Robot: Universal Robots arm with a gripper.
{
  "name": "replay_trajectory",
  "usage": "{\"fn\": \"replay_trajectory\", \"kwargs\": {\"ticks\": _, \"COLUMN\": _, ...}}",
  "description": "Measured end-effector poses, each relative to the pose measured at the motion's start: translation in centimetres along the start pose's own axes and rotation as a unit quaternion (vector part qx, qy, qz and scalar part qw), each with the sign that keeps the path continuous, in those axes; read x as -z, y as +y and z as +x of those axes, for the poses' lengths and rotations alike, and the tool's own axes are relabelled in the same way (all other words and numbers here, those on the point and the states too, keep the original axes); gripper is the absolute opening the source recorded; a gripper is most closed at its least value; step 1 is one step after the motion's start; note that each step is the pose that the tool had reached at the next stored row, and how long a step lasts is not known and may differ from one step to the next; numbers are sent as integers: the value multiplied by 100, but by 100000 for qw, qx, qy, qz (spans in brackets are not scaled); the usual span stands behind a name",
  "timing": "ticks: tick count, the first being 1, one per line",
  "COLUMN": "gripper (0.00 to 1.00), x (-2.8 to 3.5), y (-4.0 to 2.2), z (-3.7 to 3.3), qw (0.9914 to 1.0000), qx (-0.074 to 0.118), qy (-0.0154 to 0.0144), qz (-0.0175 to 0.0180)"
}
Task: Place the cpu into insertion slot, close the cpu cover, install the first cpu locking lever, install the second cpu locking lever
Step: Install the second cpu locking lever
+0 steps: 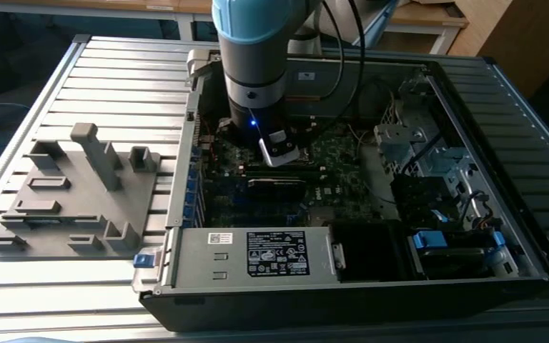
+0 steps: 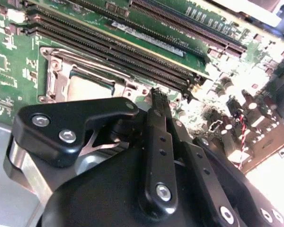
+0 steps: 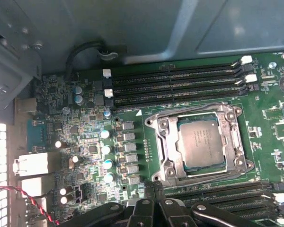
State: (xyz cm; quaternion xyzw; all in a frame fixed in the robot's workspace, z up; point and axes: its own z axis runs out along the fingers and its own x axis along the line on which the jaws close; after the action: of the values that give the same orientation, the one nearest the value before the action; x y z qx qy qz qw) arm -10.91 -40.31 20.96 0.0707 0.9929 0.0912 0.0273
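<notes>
The cpu (image 3: 201,142), a dull silver square, lies in the insertion slot (image 3: 176,144) on the green motherboard. The silvery cpu cover (image 3: 234,137) lies flat around it as a frame. In the second wrist view the cpu (image 2: 87,87) and the cover (image 2: 61,66) sit just beyond my fingertips. My gripper (image 3: 155,190) is shut, its black fingers meeting in one narrow tip (image 2: 155,94) beside the socket's edge, near the memory slots. I cannot tell whether the tip touches a locking lever. In the exterior view the gripper (image 1: 282,151) hangs low inside the open computer case.
Long black memory slots (image 3: 175,80) run on both sides of the socket. Capacitors (image 3: 105,149) and a red-and-black wire (image 3: 35,198) lie close by. The case wall (image 1: 532,236), power supply (image 1: 255,254) and drive bays (image 1: 446,243) ring the board. A grey fixture plate (image 1: 74,193) stands outside the case.
</notes>
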Motion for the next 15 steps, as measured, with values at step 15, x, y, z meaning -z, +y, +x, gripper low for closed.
{"fn": "replay_trajectory", "kwargs": {"ticks": 15, "gripper": 10, "x": -45, "y": 173, "z": -265, "qw": 99999, "qx": -33, "qy": 120, "qz": 313}}
